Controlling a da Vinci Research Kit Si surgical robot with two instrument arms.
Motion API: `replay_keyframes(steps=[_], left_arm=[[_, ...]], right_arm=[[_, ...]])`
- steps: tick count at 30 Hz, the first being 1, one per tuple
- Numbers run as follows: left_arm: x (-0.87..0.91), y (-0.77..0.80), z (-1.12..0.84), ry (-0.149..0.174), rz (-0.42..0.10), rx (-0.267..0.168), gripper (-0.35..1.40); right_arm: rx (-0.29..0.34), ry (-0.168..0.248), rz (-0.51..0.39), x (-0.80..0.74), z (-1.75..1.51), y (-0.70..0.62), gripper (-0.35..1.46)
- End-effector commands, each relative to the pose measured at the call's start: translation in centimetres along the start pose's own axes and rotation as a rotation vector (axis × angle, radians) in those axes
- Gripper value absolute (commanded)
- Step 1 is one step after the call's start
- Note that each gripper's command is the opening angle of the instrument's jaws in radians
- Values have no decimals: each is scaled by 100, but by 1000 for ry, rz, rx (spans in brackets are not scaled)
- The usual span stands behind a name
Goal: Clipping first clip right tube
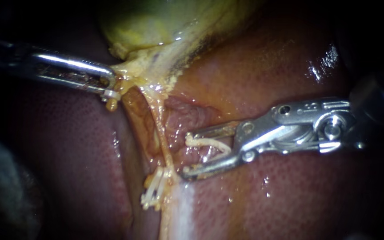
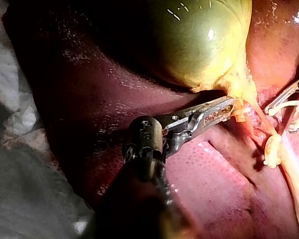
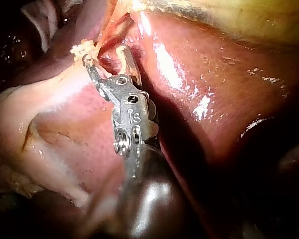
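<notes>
The yellow-green gallbladder (image 1: 147,22) tapers into a pale neck. My left instrument (image 1: 112,84) has its jaws shut on that neck tissue, holding it toward the left. A thin yellow tube (image 1: 162,133) runs down from the neck past several white clips (image 1: 154,191) clustered low beside it. My right instrument (image 1: 186,152) stands just right of the tube. Its jaws are wide apart, with a white clip (image 1: 207,144) seated between them and touching both. The tube lies outside these jaws. Both appear in the left wrist view, left instrument (image 2: 224,105) and right instrument (image 2: 279,119).
Dark red liver (image 1: 67,155) surrounds the tube on both sides, wet and shiny at the upper right. A pale strip of tissue (image 1: 181,213) continues below the clips. White gauze (image 2: 15,99) lies beside the liver in the left wrist view.
</notes>
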Motion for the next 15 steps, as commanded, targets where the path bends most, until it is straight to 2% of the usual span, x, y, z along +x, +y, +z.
replay_keyframes(steps=[1,15], left_arm=[[0,0,1,0,0,0,-35],[1,0,1,1,0,1,-35]], right_arm=[[-1,-2,6,-1,4,1,50],[4,44,80,12,36,4,50]])
